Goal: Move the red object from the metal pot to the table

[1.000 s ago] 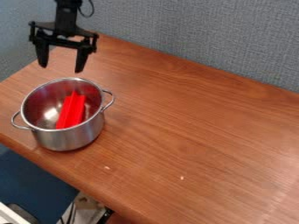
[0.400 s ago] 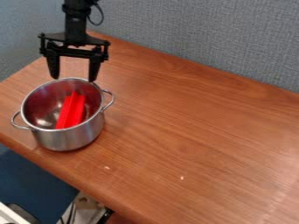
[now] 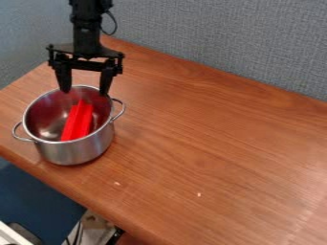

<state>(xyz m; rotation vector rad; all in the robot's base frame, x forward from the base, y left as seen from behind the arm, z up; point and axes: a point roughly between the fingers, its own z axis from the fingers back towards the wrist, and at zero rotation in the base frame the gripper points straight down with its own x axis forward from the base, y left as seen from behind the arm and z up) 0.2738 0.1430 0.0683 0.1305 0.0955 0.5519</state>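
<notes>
So our gripper (image 3: pixel 86 88) hangs with jaws wide apart, nothing in them; the red object (image 3: pixel 79 120) lies just below it and slightly nearer the camera, inside the metal pot (image 3: pixel 67 127), long axis slanting away from us

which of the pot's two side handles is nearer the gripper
The right handle of the shiny steel pot, just below the open gripper; the left handle sits far side.

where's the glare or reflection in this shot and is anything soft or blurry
Camera view: the metal pot mirrors the red object as a red tint on its inner wall; faint sheen on the table; the whole frame is low-resolution and soft, so the open gripper fingertips lack fine detail; no strong shadows.
</notes>
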